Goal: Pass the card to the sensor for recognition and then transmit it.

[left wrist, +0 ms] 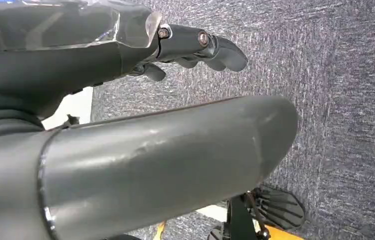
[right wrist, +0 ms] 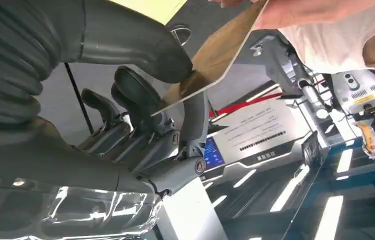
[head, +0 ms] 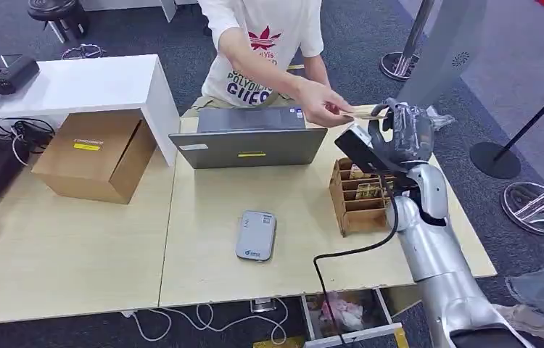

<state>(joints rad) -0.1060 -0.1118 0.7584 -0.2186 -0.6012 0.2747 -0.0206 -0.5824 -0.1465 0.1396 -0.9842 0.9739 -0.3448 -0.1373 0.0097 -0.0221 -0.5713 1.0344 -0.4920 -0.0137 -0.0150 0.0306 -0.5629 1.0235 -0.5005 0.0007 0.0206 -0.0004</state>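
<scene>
Right hand (head: 402,130) is raised over the far right corner of the table (head: 73,261), above and just beyond the wooden card rack (head: 360,197). It pinches the card (head: 365,115) between thumb and a finger. In the right wrist view the thumb (right wrist: 135,42) presses on one face of the tan card (right wrist: 215,55) and a dark finger (right wrist: 195,117) backs the other face, so the hand is clamped on the card.

A person in a white printed T-shirt (head: 265,43) sits at the far side of the table, arm stretched toward the right. The person's hand (head: 323,110) touches the other end of the same card; in the right wrist view the person's fingers (right wrist: 315,10) lie on the card's far edge. The card lies roughly flat between the two hands.

Left hand (left wrist: 195,47) hangs over grey carpet (left wrist: 335,100). Its dark fingers are extended, with nothing seen in them.

On the table: grey card sensor (head: 256,235) near the middle of the near half, well apart from the card. Open grey laptop (head: 247,141) at the far middle, in front of the person. Cardboard box (head: 95,154) on the left. A black cable (head: 349,254) runs from the rack area over the near edge. White cabinet (head: 73,87) stands far left, behind the box.
</scene>
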